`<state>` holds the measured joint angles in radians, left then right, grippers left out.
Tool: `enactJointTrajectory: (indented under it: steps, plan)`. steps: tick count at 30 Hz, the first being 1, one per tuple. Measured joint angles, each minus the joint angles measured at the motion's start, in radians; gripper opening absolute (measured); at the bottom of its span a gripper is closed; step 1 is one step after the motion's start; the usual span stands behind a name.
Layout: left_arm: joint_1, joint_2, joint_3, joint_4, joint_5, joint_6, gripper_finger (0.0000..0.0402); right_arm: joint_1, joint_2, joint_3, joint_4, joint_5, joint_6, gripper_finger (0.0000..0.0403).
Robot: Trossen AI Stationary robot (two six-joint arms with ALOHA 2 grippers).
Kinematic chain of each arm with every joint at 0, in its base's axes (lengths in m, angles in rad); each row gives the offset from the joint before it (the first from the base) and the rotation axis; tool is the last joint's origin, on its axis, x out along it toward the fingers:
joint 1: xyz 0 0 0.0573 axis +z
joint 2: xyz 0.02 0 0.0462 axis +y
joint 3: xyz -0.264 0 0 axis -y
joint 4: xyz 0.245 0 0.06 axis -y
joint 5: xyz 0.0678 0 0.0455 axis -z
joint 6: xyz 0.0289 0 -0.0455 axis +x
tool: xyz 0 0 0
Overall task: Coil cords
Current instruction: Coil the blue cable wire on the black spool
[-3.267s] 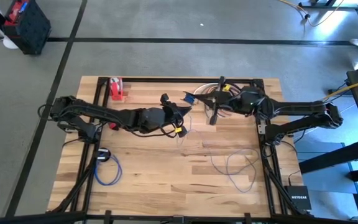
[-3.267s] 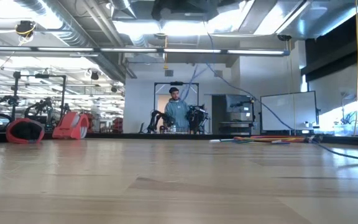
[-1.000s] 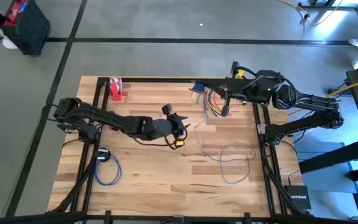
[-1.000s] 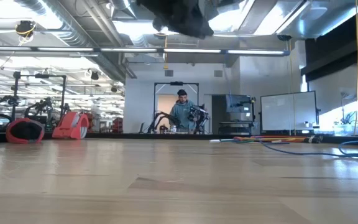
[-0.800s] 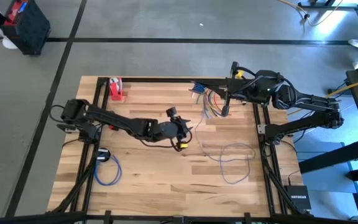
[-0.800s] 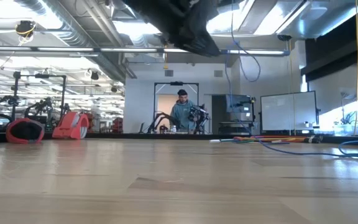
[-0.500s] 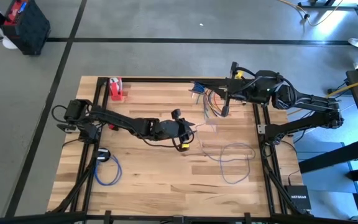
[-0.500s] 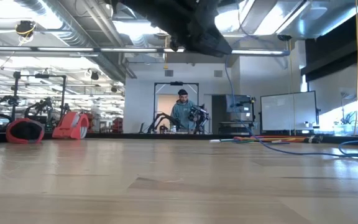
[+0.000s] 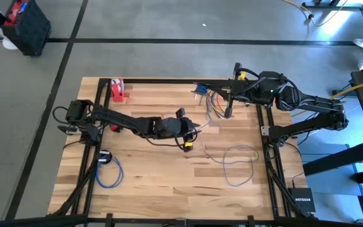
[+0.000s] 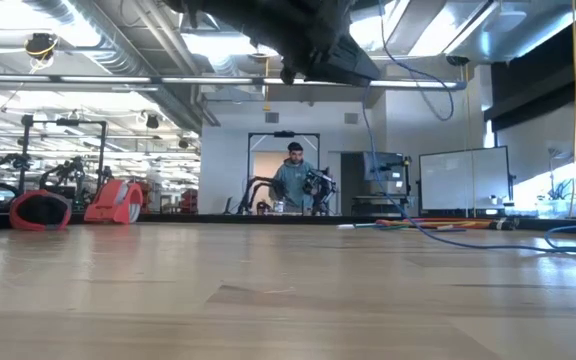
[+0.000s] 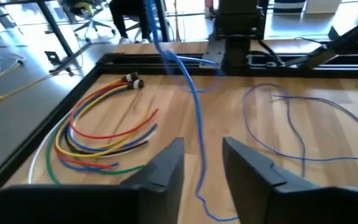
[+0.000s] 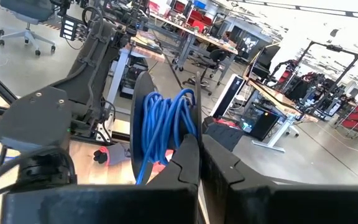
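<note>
A long blue cord (image 9: 238, 157) lies in loose loops on the table's right half. One strand (image 11: 196, 118) rises from them toward my raised right gripper (image 9: 227, 112), which is shut on a spool of this cord (image 12: 166, 124). My left gripper (image 9: 193, 130) hovers over the table's middle, open. Its fingers (image 11: 160, 171) stand on either side of the rising strand; whether they touch it I cannot tell. A bundle of red, yellow, orange, green and white cords (image 11: 104, 137) lies curved on the table at the far edge. My right gripper pinches the rim of the blue coil's black spool between its two shut fingers. The coil stands up beyond the fingertips, lifted clear of the table. A strand runs from it down to the loops on the wood.
A second small blue coil (image 9: 109, 171) with a black disc (image 9: 104, 156) lies at the near left. A red object (image 9: 117, 90) stands at the far left corner. A person (image 10: 293, 185) stands far off in the room.
My left gripper has gone down toward the table's near edge, up to the blue strand that hangs from my right gripper. The hanging strand has swung a little.
</note>
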<state>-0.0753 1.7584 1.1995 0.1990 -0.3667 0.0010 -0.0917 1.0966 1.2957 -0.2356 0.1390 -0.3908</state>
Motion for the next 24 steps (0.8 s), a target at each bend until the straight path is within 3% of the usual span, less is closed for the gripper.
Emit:
enactJointTrajectory:
  steps: [6,16,24]
  plan:
    - [0.009,0.0,0.0,-0.003,-0.003,0.029,0.0009,0.0,0.0,-0.001,0.002,0.0,0.0,0.0005]
    - [0.01,0.0,0.0,-0.145,-0.003,-0.005,0.0004,0.0,0.0,-0.001,0.02,-0.001,0.005,0.0005]
    - [0.004,0.074,0.001,-0.262,-0.003,-0.042,0.0002,0.0,-0.002,-0.002,0.168,0.017,-0.022,0.0005]
